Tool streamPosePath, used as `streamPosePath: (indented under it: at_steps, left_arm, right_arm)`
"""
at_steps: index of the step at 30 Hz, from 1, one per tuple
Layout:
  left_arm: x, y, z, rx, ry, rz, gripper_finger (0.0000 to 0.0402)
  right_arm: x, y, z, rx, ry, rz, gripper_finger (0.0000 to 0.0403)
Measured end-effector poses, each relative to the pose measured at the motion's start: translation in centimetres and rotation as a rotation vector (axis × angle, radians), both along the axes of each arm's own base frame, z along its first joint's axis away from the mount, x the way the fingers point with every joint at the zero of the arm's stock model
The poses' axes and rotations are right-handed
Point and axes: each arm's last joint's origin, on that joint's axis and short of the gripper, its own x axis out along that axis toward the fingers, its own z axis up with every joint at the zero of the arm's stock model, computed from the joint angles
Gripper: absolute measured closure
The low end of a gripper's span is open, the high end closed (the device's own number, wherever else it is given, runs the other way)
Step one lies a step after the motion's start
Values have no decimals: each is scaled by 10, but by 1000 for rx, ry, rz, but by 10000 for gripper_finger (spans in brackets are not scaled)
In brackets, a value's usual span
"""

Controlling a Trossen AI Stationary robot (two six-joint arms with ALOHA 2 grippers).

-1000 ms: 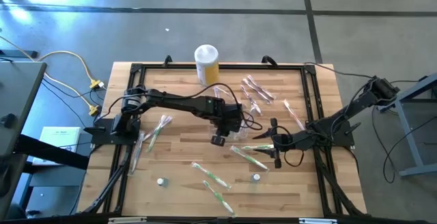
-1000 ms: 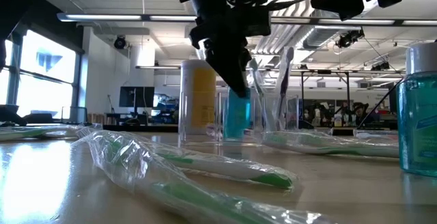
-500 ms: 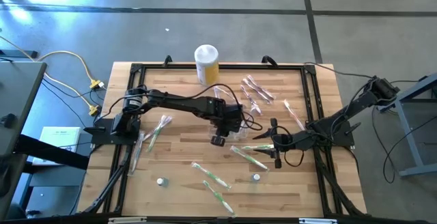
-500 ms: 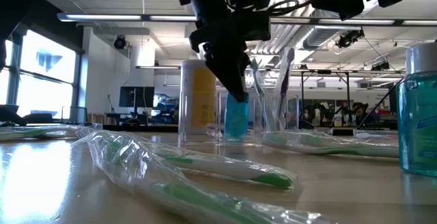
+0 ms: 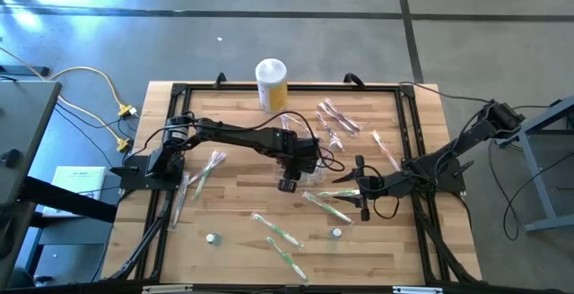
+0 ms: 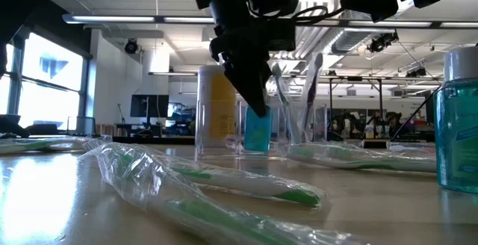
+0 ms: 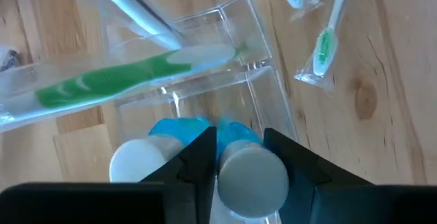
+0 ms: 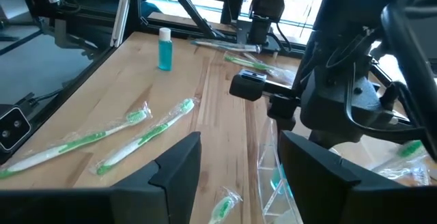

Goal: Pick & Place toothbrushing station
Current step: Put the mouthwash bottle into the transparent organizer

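The toothbrushing station point(image 7: 263, 80) is a clear plastic holder at mid-table point(image 5: 314, 176). A wrapped green toothbrush point(image 7: 130, 80) leans in it. Two small blue bottles stand in a near compartment, one with a white cap point(image 7: 136, 166) and one with a grey cap point(image 7: 252, 176). My left gripper point(image 7: 240, 138) comes down from above over the grey-capped bottle point(image 6: 258, 133), its fingers on either side of the cap. My right gripper point(image 5: 343, 189) hovers open just right of the station point(image 8: 273, 176), holding nothing. My left gripper has the grey-capped blue bottle by its cap point(image 7: 229, 173), which fills the gap between the two fingers. The fingers point(image 7: 201, 152) slant steeply down from above. The bottle stands upright inside the station's compartment, its base down in the holder.
A yellow canister with a white lid point(image 5: 272, 82) stands at the far edge. Wrapped toothbrushes lie scattered: pink ones point(image 5: 336, 119) at far right, green ones point(image 5: 278, 231) near the front and at left point(image 5: 206, 170). Two loose small bottles point(image 5: 212, 237) point(image 5: 336, 232) stand near the front.
In the low view my left gripper's fingertips reach a little farther down over the blue bottle, so less of it shows above the station's wall. The bottle's base has stayed in the holder.
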Motion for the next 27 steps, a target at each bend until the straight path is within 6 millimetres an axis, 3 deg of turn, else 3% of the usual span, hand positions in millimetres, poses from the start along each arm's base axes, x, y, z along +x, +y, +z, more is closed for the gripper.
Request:
streamPosePath:
  at_steps: [5,27]
  left_arm:
    - [-1,0,0,0,8,1,265]
    - [-1,0,0,-6,8,10,271]
  right_arm:
    - [0,0,0,0,0,0,211]
    - [0,0,0,-1,0,0,211]
